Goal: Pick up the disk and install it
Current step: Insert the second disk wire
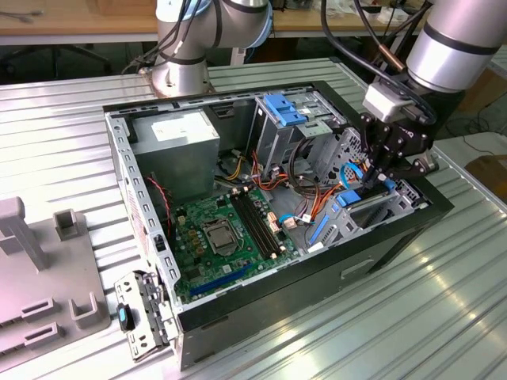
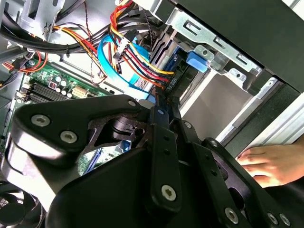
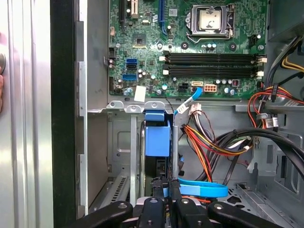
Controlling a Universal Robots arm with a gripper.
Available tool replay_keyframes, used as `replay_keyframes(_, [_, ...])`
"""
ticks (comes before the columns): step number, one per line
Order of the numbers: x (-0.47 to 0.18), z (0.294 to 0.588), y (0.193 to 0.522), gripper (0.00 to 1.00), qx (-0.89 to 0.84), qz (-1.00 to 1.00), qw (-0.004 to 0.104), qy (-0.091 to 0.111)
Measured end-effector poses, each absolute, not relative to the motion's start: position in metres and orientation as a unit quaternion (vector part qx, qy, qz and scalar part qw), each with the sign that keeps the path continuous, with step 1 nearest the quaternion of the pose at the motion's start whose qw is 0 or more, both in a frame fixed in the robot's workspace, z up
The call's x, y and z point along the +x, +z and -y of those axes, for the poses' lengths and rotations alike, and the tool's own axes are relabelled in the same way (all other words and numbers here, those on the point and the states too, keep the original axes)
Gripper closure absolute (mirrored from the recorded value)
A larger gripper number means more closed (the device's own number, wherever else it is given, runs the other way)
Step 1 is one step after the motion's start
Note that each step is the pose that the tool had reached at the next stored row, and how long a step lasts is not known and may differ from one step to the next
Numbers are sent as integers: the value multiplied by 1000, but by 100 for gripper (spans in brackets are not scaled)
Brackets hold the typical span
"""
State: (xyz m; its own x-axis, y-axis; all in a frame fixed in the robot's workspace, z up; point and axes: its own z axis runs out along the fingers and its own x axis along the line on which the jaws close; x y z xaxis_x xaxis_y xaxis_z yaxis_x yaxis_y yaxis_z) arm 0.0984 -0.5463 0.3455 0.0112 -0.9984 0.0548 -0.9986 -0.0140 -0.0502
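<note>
in the exterior view the gripper (image 1: 379, 176) is down inside the open computer case (image 1: 238, 317), at the corner on the exterior view's right. under it is the disk (image 1: 348, 207), with its blue frame, sitting tilted in the low metal bay. the fingers look pressed close together there, so i think they pinch the edge of the disk.

in the second wrist view the black fingers (image 2: 161, 137) are squeezed almost flat together. past their tips is a blue tab (image 2: 197, 59) on a dark slot, next to a bunch of colored wires (image 2: 137, 52). a person's hand (image 2: 270, 164) rests near the case.

in the first wrist view the disk (image 3: 157, 137) stands on its edge in a narrow slot, just past the closed fingertips (image 3: 166, 187). the green board (image 3: 190, 42) is farther off.

i think the disk is hard, stiff and a bit heavy. the metal is smooth and could slip. it should not be bumped. the blue frame's end is the best place to hold it.
</note>
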Motion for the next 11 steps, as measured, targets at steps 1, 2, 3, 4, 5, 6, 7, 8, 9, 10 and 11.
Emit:
replay_keyframes(1, [98,546,345,84,711,702,1,37])
replay_keyframes(2, [98,546,345,84,711,702,1,37])
replay_keyframes(3, [98,546,345,84,711,702,1,36])
replay_keyframes(4, [98,546,345,84,711,702,0,36])
replay_keyframes(5, [98,546,345,84,711,702,0,36])
replay_keyframes(6, [99,546,345,84,711,702,-1,35])
replay_keyframes(7, [99,546,344,84,711,702,-1,35])
replay_keyframes(8, [99,546,344,84,711,702,-1,34])
replay_keyframes(9, [99,546,344,84,711,702,-2,34])
replay_keyframes(10, [99,546,344,84,711,702,-3,33])
replay_keyframes(11, [99,546,344,84,711,702,-3,33])
